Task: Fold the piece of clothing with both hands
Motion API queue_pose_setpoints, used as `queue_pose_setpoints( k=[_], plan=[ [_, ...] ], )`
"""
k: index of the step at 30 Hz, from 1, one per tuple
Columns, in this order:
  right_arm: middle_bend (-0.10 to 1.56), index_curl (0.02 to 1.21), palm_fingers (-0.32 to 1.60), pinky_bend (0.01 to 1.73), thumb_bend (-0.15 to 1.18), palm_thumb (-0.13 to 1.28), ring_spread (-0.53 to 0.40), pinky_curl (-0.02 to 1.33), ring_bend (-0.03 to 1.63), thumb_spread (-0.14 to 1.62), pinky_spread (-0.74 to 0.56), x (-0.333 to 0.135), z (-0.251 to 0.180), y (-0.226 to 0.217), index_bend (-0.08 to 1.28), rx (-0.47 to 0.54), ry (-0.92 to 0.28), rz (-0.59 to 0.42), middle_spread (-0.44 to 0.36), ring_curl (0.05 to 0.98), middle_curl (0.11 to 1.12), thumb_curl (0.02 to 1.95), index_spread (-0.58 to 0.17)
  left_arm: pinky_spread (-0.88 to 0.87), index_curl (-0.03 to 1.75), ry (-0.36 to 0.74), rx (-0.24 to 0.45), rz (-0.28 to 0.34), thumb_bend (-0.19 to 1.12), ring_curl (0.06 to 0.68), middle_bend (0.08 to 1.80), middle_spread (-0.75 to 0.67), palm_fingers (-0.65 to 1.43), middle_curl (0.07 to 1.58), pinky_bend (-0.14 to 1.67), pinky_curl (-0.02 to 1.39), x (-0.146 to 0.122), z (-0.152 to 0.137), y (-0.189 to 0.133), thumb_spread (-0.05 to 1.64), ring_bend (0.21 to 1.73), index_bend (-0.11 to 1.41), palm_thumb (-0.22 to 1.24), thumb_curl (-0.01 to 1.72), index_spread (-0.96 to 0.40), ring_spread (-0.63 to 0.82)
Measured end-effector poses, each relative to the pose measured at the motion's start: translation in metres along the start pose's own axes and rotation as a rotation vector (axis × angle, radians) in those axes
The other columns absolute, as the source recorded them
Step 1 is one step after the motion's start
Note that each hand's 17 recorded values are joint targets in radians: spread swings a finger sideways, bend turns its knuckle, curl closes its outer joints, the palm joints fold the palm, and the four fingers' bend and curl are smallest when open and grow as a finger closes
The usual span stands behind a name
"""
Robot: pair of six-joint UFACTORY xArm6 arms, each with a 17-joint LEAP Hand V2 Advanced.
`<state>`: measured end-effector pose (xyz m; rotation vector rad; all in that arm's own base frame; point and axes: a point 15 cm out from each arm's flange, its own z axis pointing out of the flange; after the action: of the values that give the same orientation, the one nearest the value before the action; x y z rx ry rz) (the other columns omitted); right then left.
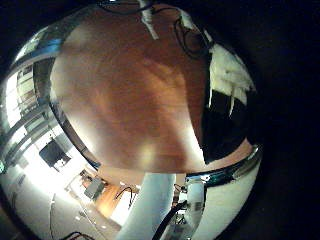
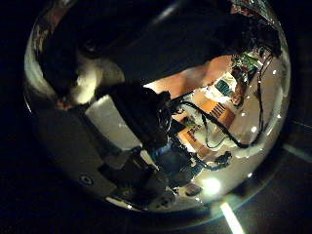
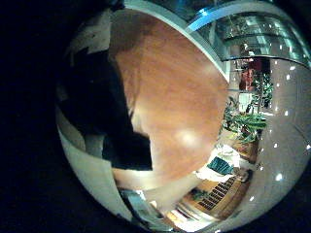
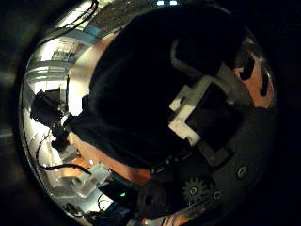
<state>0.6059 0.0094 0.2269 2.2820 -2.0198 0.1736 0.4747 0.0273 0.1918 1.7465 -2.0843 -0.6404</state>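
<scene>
the piece of clothing [image 4: 132, 94] is a dark, floppy garment, and it fills most of the right thumb side palm view, so it's sitting very close to that palm. it shows again in the right little finger side view as a dark mass [image 3: 107, 107] lying on the wooden worktop [image 3: 180, 87]. it looks soft and light, probably the kind of cloth that sags and bunches the moment it's lifted, so an edge or corner pinch on each side seems the sensible place to take hold (a mid-panel grab would likely just wad it up).

the right hand [image 4: 202, 108] has white finger parts lying right against the dark fabric, but whether they're curled into it or only resting on it can't be told from here.

the left hand [image 2: 136, 117] shows its own dark and white parts up close. its fingers [image 1: 230, 75] appear at the edge of the little finger side view, over the bare worktop with dark cloth just beside them. whether they're open or pinching cloth can't be told either.
</scene>
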Motion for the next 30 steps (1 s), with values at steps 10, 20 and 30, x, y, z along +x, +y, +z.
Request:
queue_pose_setpoints(
  k=[10,20,30],
  plan=[
    [0.54,0.66,0.22,1.00,-0.03,0.64,-0.250,0.64,1.10,1.31,-0.18,0.085,-0.048,0.013,0.22,0.077,0.010,0.126,-0.218,0.529,0.69,0.39,-0.489,-0.48,0.87,0.073,0.077,-0.052,0.46,0.472,0.42,-0.11,0.09,0.58,0.88,0.77,-0.011,-0.014,0.000,1.31,1.12,0.18,0.16,0.82,-0.27,-0.26],
    [0.54,0.60,0.19,0.75,-0.02,0.54,-0.219,0.54,0.97,1.31,0.03,0.123,-0.062,0.074,0.27,-0.067,-0.008,0.081,-0.211,0.462,0.62,0.34,-0.471,0.04,0.68,0.091,0.199,-0.084,0.18,0.359,0.26,0.20,-0.02,0.45,0.53,0.65,-0.023,-0.055,0.016,1.24,0.87,0.17,0.04,0.51,-0.04,0.09],
    [0.37,0.49,-0.02,0.57,-0.02,0.45,-0.039,0.42,0.65,1.22,0.26,0.122,0.012,0.119,0.19,-0.340,-0.083,-0.026,-0.136,0.336,0.49,0.30,-0.414,0.25,0.54,0.118,0.169,-0.007,0.06,0.314,0.21,0.25,0.03,0.40,0.44,0.55,0.021,-0.047,0.040,1.24,0.80,0.17,0.10,0.37,0.01,0.20]
  ],
)
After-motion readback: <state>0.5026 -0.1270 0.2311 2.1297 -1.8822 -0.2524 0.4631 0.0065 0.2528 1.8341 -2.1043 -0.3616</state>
